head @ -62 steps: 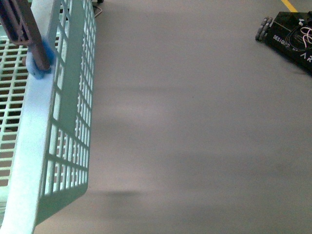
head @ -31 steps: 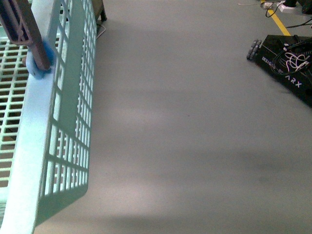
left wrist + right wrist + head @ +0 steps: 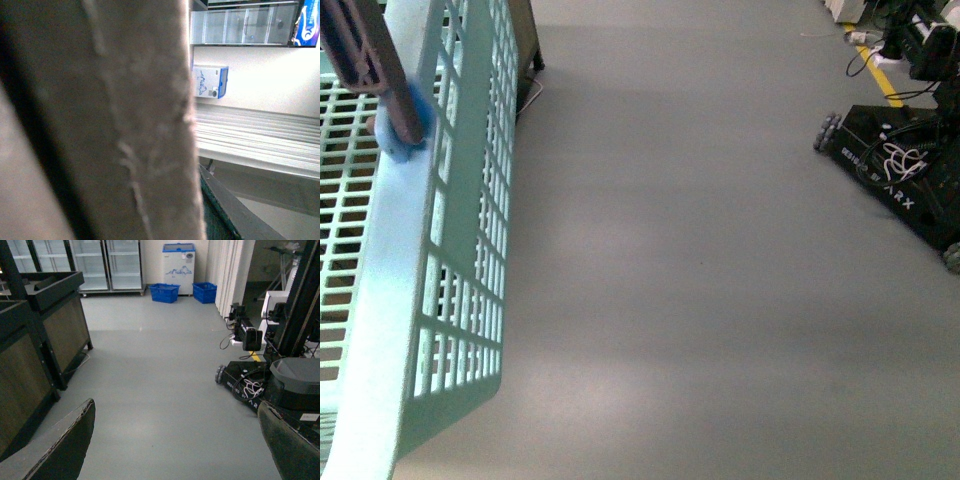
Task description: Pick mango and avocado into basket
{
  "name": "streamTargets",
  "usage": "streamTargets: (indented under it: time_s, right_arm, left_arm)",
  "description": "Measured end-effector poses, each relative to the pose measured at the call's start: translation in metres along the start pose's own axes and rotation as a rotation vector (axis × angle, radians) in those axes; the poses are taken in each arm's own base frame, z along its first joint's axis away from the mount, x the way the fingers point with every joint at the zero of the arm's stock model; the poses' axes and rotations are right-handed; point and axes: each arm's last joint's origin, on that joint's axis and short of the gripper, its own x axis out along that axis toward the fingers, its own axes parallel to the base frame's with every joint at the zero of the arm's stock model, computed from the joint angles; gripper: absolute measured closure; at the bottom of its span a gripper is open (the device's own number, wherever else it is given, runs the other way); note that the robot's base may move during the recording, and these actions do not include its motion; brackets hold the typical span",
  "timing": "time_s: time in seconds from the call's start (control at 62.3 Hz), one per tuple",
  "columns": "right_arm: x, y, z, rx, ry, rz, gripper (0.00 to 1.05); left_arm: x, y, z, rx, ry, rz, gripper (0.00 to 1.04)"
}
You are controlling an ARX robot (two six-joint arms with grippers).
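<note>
The light teal basket point(image 3: 390, 250) fills the left edge of the front view, hanging above the grey floor with its lattice wall facing me. Its brown ribbed handle point(image 3: 370, 60) rises at the top left. The same handle point(image 3: 115, 125) blocks most of the left wrist view, with my left gripper shut on it; the fingers themselves are hidden. In the right wrist view my right gripper point(image 3: 180, 445) stands open over bare floor, nothing between its fingers point(image 3: 65, 445). Mango and avocado are out of view.
A black ARX robot base point(image 3: 900, 180) with wheels and cables stands at the right. Dark wooden display stands point(image 3: 45, 325) line the left. Glass-door fridges point(image 3: 105, 265), a white freezer point(image 3: 178, 267) and blue crates point(image 3: 165, 292) stand at the far wall.
The view has risen: the black robot base has shifted down and left in the frame and more of it shows. The basket stays fixed relative to the camera.
</note>
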Motion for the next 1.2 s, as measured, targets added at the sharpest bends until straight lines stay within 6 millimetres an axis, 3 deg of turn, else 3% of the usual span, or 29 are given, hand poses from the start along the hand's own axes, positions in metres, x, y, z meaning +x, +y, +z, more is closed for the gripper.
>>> streamTargets:
  time_s: [1.205]
  right_arm:
    - [0.0000, -0.0001, 0.0000, 0.000, 0.000, -0.002, 0.09]
  left_arm:
    - [-0.0003, 0.0000, -0.0011, 0.001, 0.001, 0.000, 0.74]
